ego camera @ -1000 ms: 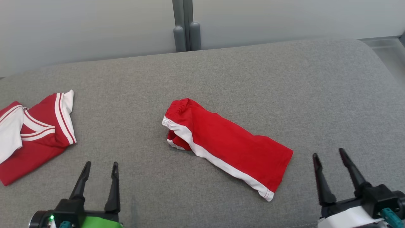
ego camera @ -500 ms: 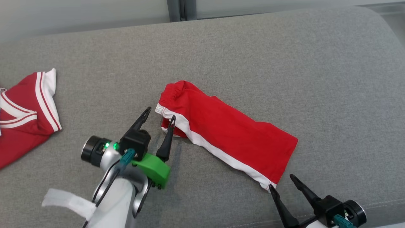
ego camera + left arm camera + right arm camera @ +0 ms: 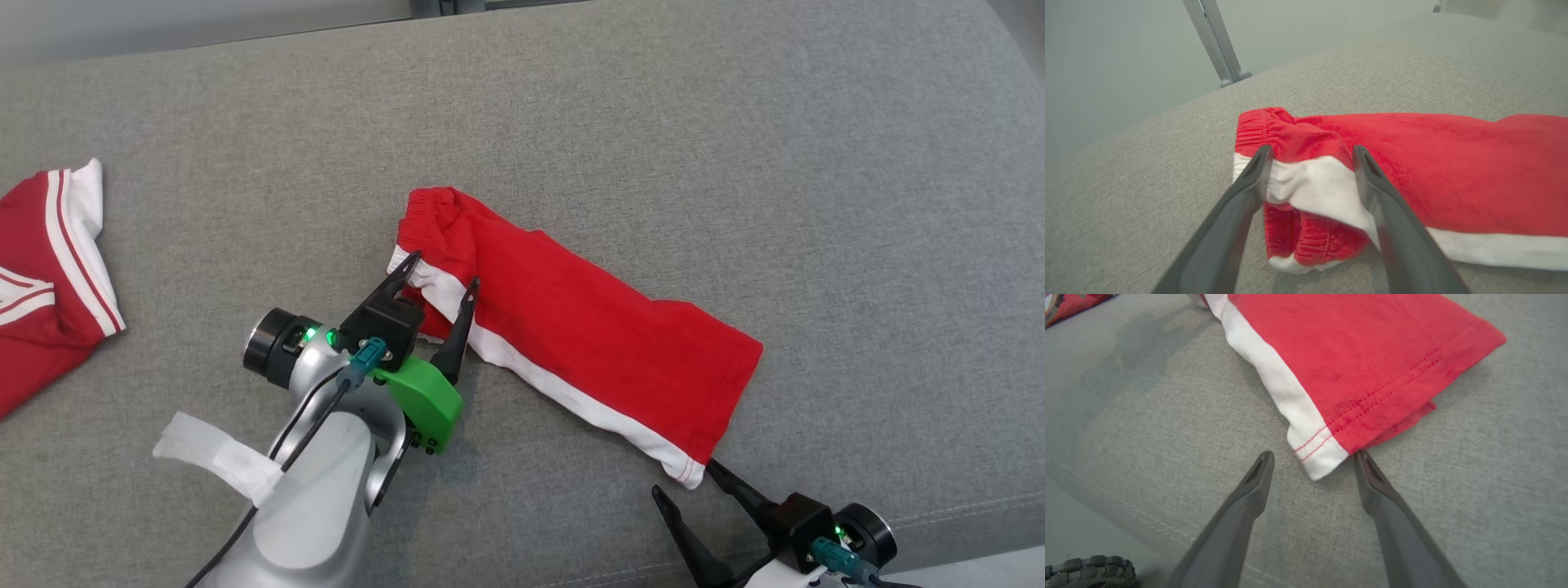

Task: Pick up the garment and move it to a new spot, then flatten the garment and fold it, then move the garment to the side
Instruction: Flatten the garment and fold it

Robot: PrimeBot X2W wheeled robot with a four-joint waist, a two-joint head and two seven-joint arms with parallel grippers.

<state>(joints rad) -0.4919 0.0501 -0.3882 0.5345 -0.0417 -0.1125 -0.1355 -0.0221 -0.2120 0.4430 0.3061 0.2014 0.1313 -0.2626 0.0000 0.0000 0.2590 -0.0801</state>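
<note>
The garment (image 3: 588, 335) is a pair of red shorts with a white side stripe, lying folded lengthwise across the grey cushion (image 3: 653, 147). My left gripper (image 3: 445, 269) is open, its fingers straddling the white stripe at the elastic waistband end (image 3: 1310, 188). My right gripper (image 3: 682, 478) is open at the opposite hem; in the right wrist view the white corner of the hem (image 3: 1318, 457) lies between the fingertips, one tip touching the red edge.
A second red and white garment (image 3: 49, 278) lies at the far left of the cushion. The cushion's front seam (image 3: 963, 510) runs close below my right gripper. A wall stands behind the cushion.
The head camera tilted down. My left gripper advanced from the front edge onto the waistband end. My right gripper came in to the hem corner. Both stayed open.
</note>
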